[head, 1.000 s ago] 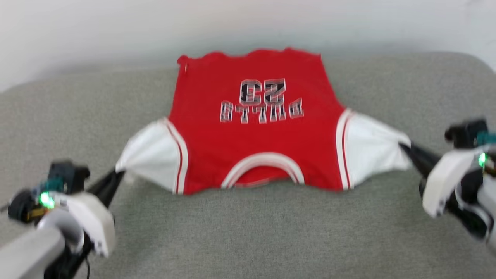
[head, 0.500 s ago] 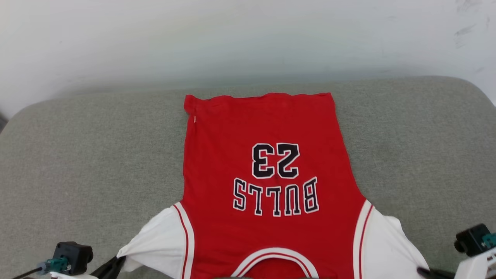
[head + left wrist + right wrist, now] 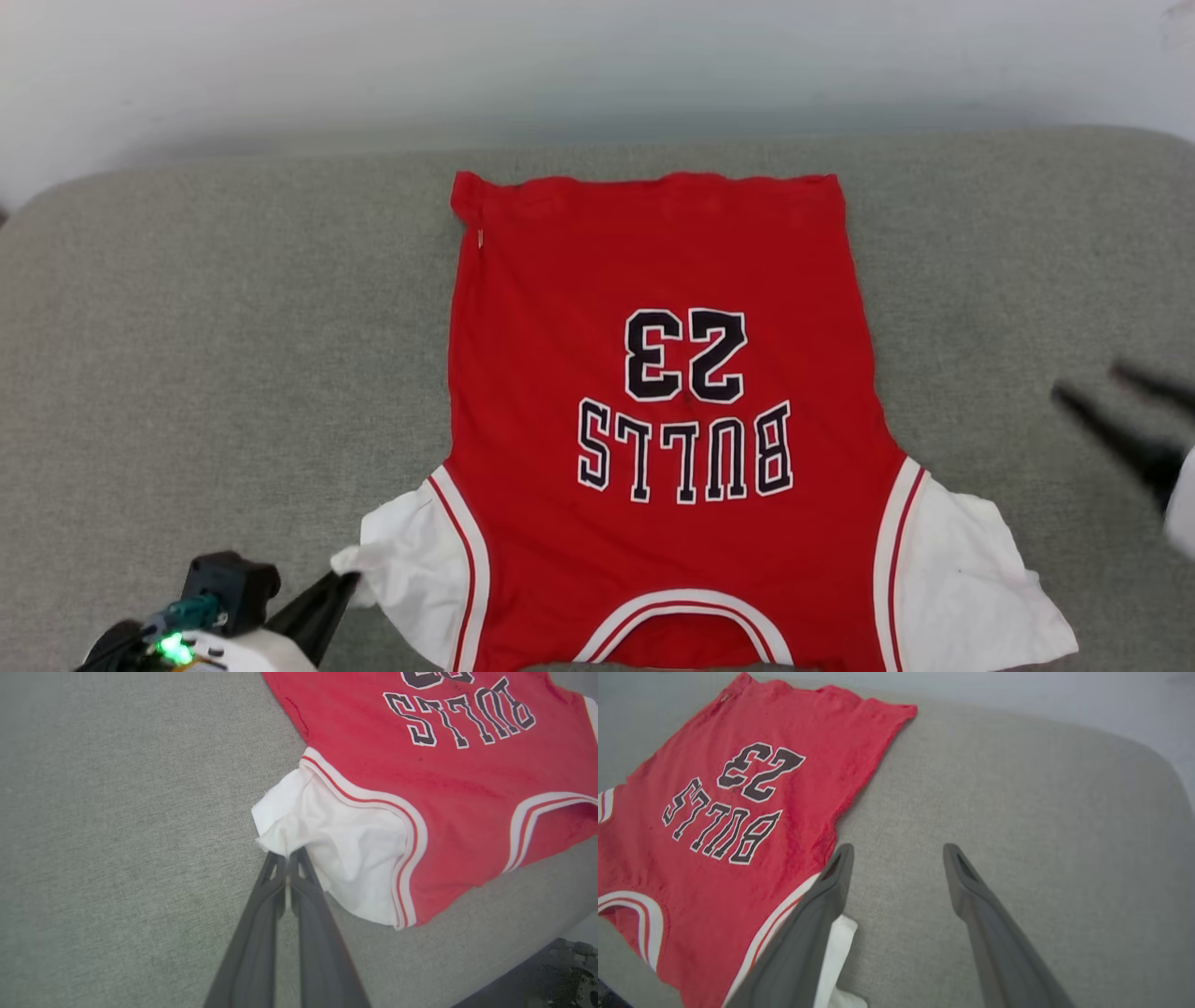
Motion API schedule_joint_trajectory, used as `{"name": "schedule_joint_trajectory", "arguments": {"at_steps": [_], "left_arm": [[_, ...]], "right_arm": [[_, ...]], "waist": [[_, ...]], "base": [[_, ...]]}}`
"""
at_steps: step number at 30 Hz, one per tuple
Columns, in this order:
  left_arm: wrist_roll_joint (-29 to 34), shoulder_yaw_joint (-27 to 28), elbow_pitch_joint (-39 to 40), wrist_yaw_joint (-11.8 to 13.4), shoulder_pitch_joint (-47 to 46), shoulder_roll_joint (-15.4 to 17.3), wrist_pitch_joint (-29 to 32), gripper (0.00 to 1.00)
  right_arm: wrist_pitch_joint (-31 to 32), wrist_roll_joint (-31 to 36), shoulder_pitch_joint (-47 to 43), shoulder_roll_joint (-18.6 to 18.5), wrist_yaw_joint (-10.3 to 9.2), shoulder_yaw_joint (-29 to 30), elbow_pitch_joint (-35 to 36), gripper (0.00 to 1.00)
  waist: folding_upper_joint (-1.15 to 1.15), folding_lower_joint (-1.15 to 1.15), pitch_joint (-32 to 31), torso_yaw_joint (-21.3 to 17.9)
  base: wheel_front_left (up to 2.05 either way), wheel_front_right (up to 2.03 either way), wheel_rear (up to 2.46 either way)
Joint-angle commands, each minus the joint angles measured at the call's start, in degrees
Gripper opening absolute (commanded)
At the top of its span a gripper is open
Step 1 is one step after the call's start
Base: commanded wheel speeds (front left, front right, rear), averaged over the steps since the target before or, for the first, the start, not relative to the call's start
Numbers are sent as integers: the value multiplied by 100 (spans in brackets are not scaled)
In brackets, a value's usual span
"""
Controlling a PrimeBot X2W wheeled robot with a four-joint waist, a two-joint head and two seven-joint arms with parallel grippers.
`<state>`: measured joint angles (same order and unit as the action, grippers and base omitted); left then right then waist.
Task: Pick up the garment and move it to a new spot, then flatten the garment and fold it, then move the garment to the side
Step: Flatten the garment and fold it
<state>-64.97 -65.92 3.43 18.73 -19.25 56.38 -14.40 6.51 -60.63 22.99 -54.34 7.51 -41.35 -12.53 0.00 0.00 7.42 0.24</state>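
Jersey (image 3: pixel 560 308) flat on cushion (image 3: pixel 187 373), one sleeve pinched

Print side up, the red jersey (image 3: pixel 444 779) lay spread on the grey cushion (image 3: pixel 1017 788). In the head view "BULLS 23" read upside down, with the hem toward the pale wall (image 3: pixel 560 56) and the striped neckline at the bottom edge. The body lay mostly smooth.

The left gripper (image 3: pixel 336 583) sat at the lower left of the head view. In the left wrist view the left gripper (image 3: pixel 287 856) had its jaws pressed together on the outer edge of the white left sleeve (image 3: pixel 345 844). That left sleeve (image 3: pixel 401 551) was bunched and creased toward the pinch.

The right gripper (image 3: pixel 1111 392) showed blurred at the right edge of the head view, apart from the cloth. In the right wrist view the right gripper (image 3: pixel 896 851) had its jaws wide with bare cushion between them, holding nothing. The right sleeve (image 3: pixel 971 588) lay loose on the cushion, its outer edge wavy. A piece of that right sleeve (image 3: pixel 838 947) showed beside one finger in the right wrist view.
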Motion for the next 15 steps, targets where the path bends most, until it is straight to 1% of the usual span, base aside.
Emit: {"name": "schedule_joint_trajectory", "arguments": {"at_steps": [1, 5, 8, 11, 15], "left_arm": [[103, 103, 87, 67, -159, -60, -45, 0], [323, 237, 264, 170, -330, -79, -57, 0], [556, 295, 389, 231, -546, -134, -64, 0], [780, 357, 494, 283, -770, -216, -68, 0], [1061, 426, 599, 323, -1106, -360, -72, 0]], "right_arm": [[-34, 235, 415, 10, -5, 363, 61, 100], [360, 658, 1346, 360, -4, 991, 158, 100], [900, 1094, 2190, 564, -5, 1286, 68, 100], [1637, 1433, 2972, 864, -4, 1373, -152, 100], [2808, 1796, 3959, 1195, -4, 1272, -558, 100]], "waist": [[0, 0, 219, 43], [0, 0, 624, 143], [0, 0, 983, 279], [0, 0, 1365, 438], [0, 0, 1836, 669]], "base": [[0, 0, 0], [0, 0, 0], [0, 0, 0], [0, 0, 0], [0, 0, 0]]}}
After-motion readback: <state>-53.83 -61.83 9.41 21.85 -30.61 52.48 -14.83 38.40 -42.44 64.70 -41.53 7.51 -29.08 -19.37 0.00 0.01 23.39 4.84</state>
